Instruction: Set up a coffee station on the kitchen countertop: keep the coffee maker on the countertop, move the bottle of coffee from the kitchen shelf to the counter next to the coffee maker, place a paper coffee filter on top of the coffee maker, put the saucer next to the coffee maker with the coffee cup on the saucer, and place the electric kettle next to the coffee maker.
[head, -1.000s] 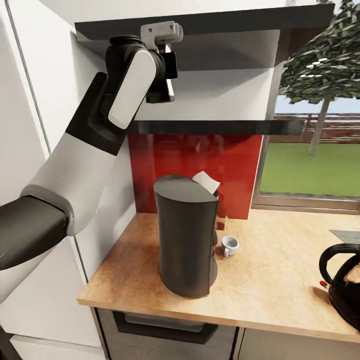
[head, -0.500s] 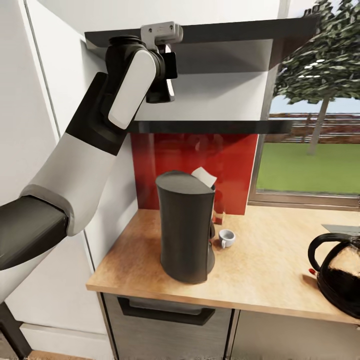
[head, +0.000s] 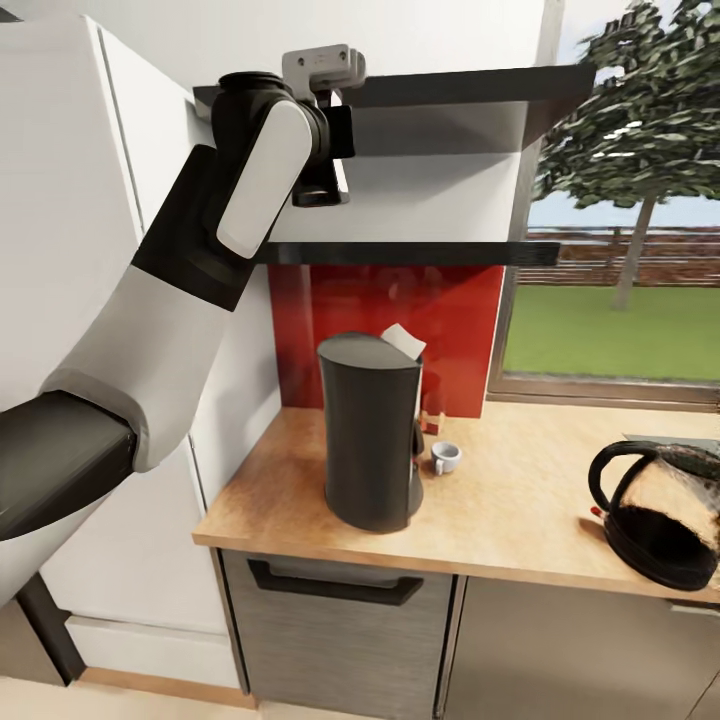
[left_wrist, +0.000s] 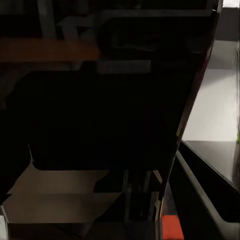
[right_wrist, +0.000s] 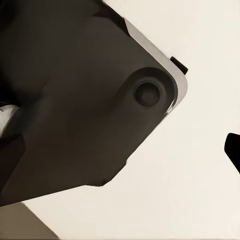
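Nearest us, our left arm (head: 170, 300) rises toward the kitchen shelf (head: 400, 253); we cannot tell whether its gripper is released or clenched. On the wooden surface (head: 500, 520) the coffee maker (head: 370, 430) stands with the paper coffee filter (head: 403, 340) on top, the coffee cup (head: 445, 457) just behind, the electric kettle (head: 655, 510) well right.

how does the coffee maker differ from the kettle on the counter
The coffee maker is tall, opaque and dark grey; the electric kettle is low, rounded, clear glass on a black base.
The coffee maker has a white paper coffee filter on its top; the kettle has a looping black handle.
The coffee maker stands near the counter's left end, the kettle far to the right.
Both stand upright on the kitchen countertop.
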